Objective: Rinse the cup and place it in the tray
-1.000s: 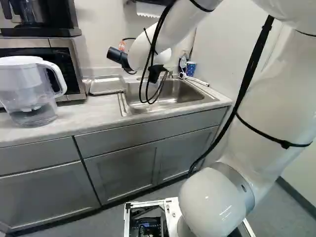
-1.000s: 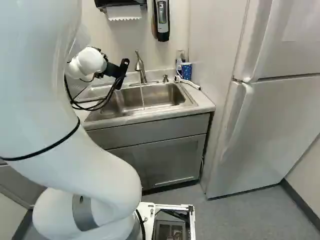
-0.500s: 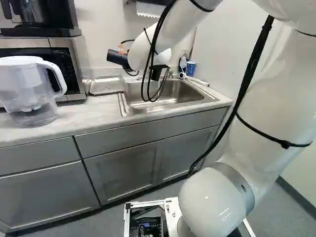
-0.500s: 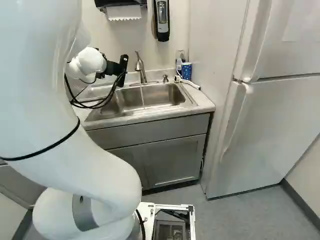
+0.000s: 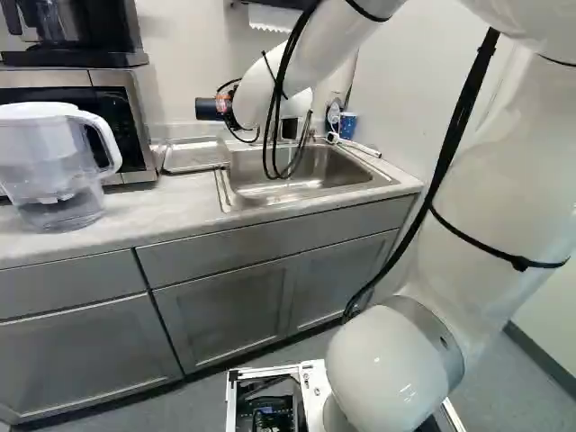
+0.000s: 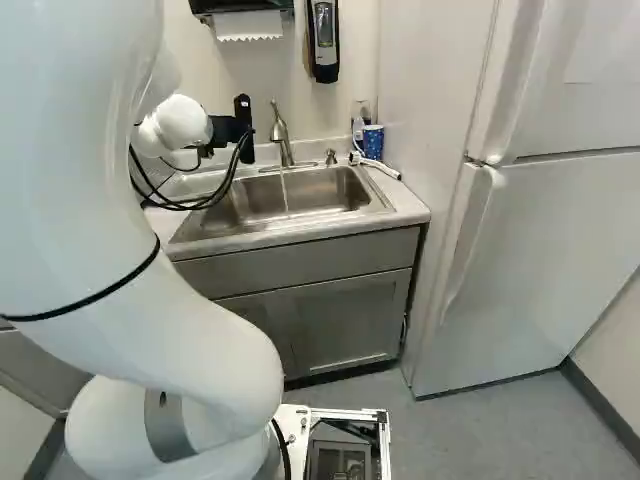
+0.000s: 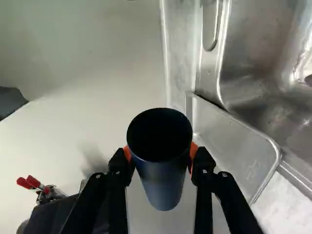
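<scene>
My gripper (image 5: 227,107) is up above the counter, left of the faucet in the left base view. The dark cup (image 5: 209,109) lies roughly level there. Seen from the wrist, the gripper (image 7: 160,157) is shut on the dark cup (image 7: 164,187), orange pads pressing it from both sides, its open mouth towards the camera. The metal tray (image 7: 234,141) is beyond the cup, beside the sink (image 7: 263,53). In the left base view the tray (image 5: 193,155) stands on the counter. A thin water stream (image 6: 284,190) falls from the faucet (image 6: 280,130) into the basin.
A water pitcher (image 5: 54,171) stands on the counter before the microwave (image 5: 135,117). A blue patterned cup (image 6: 373,142) and a white hose-like item (image 6: 378,165) are at the sink's back right corner. The fridge (image 6: 540,230) stands to the right.
The wrist has turned, bringing the held cup from a tilt to nearly level in the left base view. The black part at the wrist now stands upright in the right base view. The base has stayed put.
</scene>
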You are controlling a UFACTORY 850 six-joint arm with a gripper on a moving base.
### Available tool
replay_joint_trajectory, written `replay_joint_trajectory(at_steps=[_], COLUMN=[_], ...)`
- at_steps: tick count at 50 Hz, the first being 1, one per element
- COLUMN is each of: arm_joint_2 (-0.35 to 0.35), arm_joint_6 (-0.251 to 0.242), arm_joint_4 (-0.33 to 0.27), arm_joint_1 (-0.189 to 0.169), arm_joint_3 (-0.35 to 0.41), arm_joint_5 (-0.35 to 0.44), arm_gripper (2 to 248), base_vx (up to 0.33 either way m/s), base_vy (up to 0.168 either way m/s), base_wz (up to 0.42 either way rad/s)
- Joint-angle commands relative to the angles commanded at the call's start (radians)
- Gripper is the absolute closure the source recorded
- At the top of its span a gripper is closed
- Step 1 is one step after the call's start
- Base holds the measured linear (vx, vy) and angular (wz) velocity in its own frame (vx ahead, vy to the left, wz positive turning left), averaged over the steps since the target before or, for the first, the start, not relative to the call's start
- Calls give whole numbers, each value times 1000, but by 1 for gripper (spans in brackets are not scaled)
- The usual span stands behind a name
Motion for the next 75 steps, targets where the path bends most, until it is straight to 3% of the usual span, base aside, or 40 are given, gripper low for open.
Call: replay_joint_trajectory(at_steps=[75], arm_joint_2=[0], arm_joint_6=[-788], arm_joint_4=[0], arm_joint_1=[0], arm_joint_3=[0], arm_joint_5=[0], arm_gripper=[126], base_vx=[0], base_vy=[0], base_wz=[0])
